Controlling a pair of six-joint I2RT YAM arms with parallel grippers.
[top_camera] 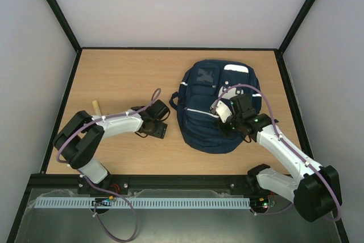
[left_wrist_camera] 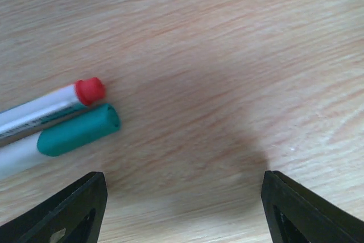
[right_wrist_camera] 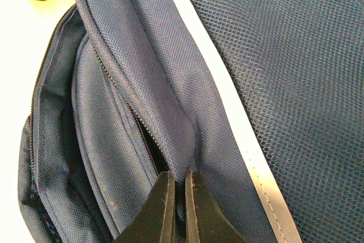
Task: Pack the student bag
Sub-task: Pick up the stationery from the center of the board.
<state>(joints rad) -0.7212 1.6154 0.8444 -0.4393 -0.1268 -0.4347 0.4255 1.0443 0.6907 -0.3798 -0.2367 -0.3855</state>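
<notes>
Student bag [top_camera: 219, 106] lies flat on the tabletop's [top_camera: 125, 78] right half, toward the far edge. Right claw [right_wrist_camera: 179, 197] is pinched together on a fabric fold beside the bag's open zipper. Left claw [left_wrist_camera: 182, 197] hangs spread over bare wood, with a red-capped marker [left_wrist_camera: 51, 103] and a green-capped marker [left_wrist_camera: 77, 132] side by side just beside it.

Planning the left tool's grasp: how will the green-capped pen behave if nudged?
The green-capped pen looks round and light, so it would probably roll on the smooth table. The red-capped pen close beside it may get pushed along.
</notes>
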